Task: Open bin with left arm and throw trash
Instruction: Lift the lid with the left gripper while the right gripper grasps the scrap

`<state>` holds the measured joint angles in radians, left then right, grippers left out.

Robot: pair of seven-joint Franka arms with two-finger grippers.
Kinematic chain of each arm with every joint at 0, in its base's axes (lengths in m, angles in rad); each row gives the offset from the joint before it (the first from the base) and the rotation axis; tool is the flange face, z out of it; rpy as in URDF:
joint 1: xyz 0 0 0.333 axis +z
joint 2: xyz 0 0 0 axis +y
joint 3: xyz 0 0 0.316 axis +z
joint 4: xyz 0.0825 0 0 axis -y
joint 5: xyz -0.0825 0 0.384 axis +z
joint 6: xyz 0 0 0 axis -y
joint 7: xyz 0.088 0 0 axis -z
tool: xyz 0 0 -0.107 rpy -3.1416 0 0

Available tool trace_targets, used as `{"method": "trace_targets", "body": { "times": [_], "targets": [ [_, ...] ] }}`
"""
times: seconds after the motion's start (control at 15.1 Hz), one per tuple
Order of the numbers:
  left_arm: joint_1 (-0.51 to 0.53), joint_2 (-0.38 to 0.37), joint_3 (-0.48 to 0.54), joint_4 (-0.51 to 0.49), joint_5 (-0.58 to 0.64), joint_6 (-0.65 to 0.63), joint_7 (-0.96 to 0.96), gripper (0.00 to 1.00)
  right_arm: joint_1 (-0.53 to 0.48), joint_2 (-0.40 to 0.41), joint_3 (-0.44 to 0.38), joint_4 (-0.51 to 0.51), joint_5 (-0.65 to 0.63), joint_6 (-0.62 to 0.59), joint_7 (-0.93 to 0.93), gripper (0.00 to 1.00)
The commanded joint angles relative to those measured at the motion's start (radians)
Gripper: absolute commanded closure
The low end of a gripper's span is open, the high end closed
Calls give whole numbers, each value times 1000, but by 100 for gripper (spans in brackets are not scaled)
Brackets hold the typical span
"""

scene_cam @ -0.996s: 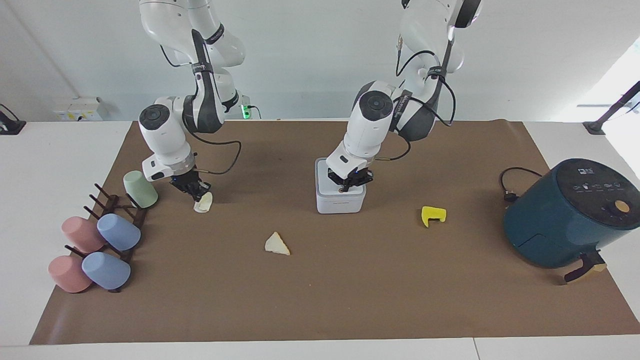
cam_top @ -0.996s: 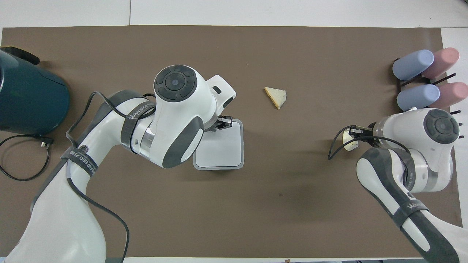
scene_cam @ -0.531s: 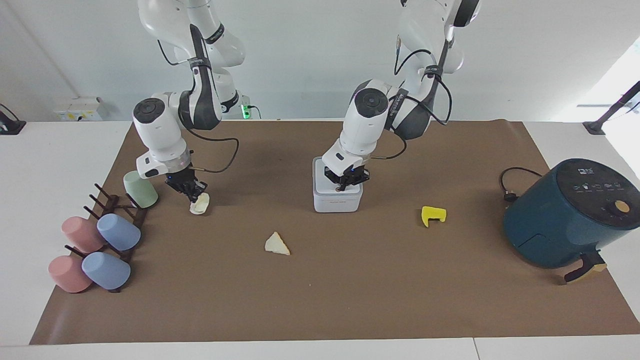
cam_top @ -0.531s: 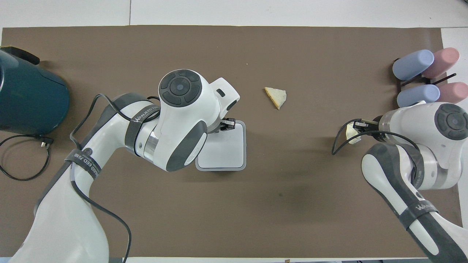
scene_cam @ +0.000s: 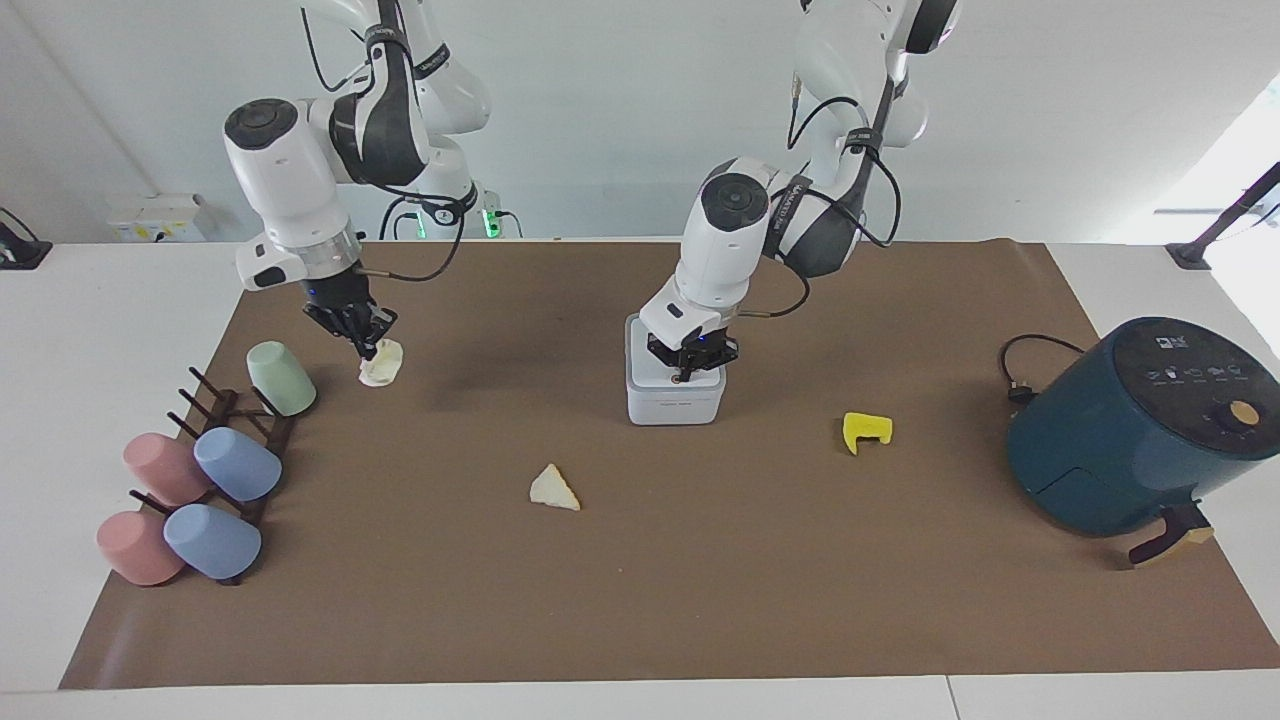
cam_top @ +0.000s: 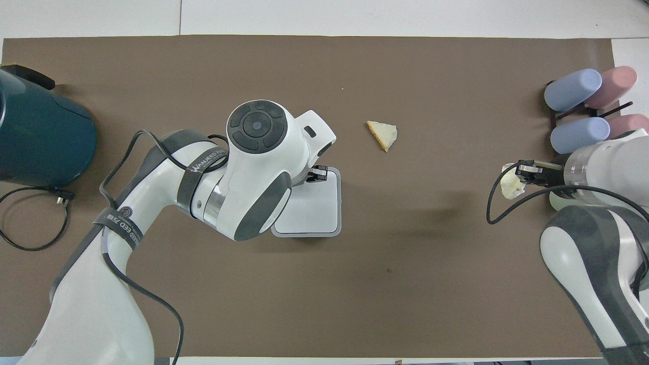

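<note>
The white bin (scene_cam: 672, 402) stands mid-table with its lid down; it also shows in the overhead view (cam_top: 314, 213). My left gripper (scene_cam: 685, 373) is shut, with its tips on the lid's edge by the orange button. My right gripper (scene_cam: 358, 333) is shut on the off-white wrinkled piece (scene_cam: 382, 364) and holds it above the mat beside the green cup (scene_cam: 280, 378). In the overhead view the piece (cam_top: 509, 186) hangs from that gripper (cam_top: 521, 172). The cream wedge (scene_cam: 553, 489) and the yellow chunk (scene_cam: 866, 430) lie on the mat, farther from the robots than the bin. The wedge also shows in the overhead view (cam_top: 383, 134).
A dark-teal air fryer (scene_cam: 1140, 425) with its cable (scene_cam: 1018, 372) stands at the left arm's end. A rack of pink and blue cups (scene_cam: 200, 490) lies at the right arm's end. Brown mat (scene_cam: 700, 580) covers the table.
My right gripper has lifted the off-white piece off the mat and carried it up. My left gripper stays on the bin's lid, and the bin has shifted slightly.
</note>
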<state>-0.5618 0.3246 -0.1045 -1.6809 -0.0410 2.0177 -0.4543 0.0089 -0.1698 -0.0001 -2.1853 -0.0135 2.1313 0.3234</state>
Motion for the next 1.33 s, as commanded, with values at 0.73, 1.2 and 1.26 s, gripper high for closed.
{"method": "trace_targets", "body": {
  "times": [0.73, 1.2, 1.26],
  "targets": [
    [10, -90, 8, -16, -20, -140, 3, 100, -3, -53, 75, 150, 20, -217, -12, 100],
    [48, -183, 11, 30, -59, -282, 25, 100, 3, -51, 78, 150, 20, -209, -9, 100],
    [56, -218, 15, 29, -77, -312, 43, 100, 25, -51, 78, 150, 21, -203, -7, 100]
  ]
}}
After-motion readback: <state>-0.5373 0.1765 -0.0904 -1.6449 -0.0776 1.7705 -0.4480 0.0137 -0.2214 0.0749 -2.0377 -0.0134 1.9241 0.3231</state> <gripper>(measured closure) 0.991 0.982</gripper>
